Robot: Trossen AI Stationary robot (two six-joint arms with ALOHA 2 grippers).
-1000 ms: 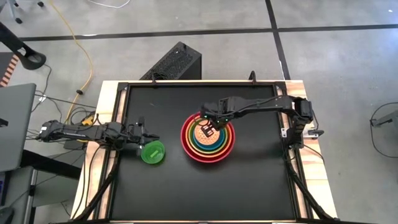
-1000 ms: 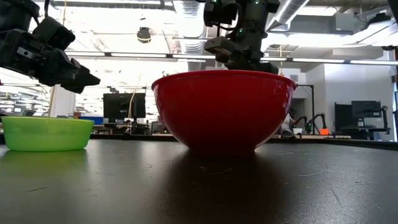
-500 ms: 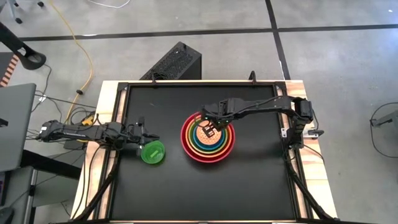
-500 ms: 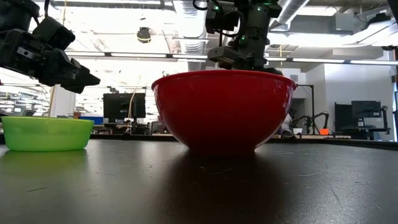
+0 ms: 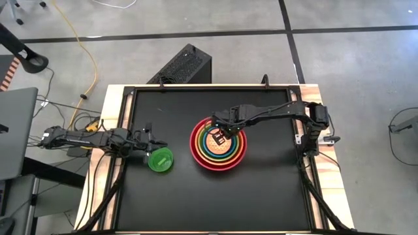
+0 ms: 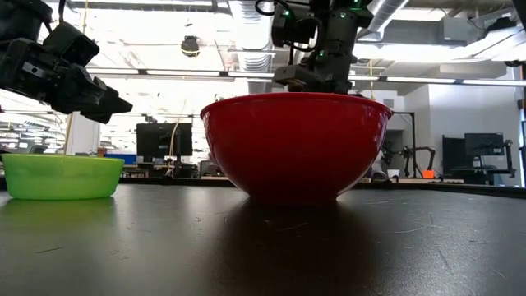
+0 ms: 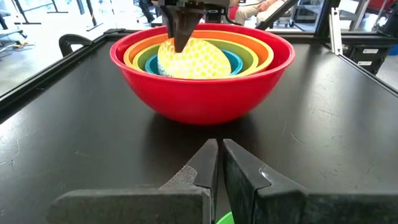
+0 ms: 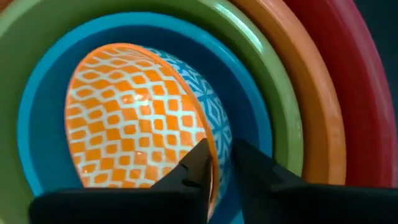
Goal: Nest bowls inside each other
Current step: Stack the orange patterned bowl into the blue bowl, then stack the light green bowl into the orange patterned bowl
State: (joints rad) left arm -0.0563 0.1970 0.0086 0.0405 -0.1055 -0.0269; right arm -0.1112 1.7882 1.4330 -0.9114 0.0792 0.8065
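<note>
Right gripper [image 8: 216, 163] straddles rim of small orange-patterned plastic bowl [image 8: 134, 118], fingers slightly parted, inside nested blue [image 8: 249, 106], lime, orange, red bowls [image 5: 218, 143]. Left gripper [image 7: 219, 163] clenched, empty, beside bright green bowl [image 5: 160, 160].

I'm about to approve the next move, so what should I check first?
1. Red bowl, orange bowl, lime green bowl and blue bowl nested: ok.
2. Patterned bowl seated flat in the blue bowl: not ok, it leans on its side.
3. Patterned bowl released by the right gripper: cannot tell.
4. Small green bowl nested: not ok, it stands on the table, apart from the stack.
5. Left gripper clear of the stack: ok, shut, raised beside the small green bowl.
</note>
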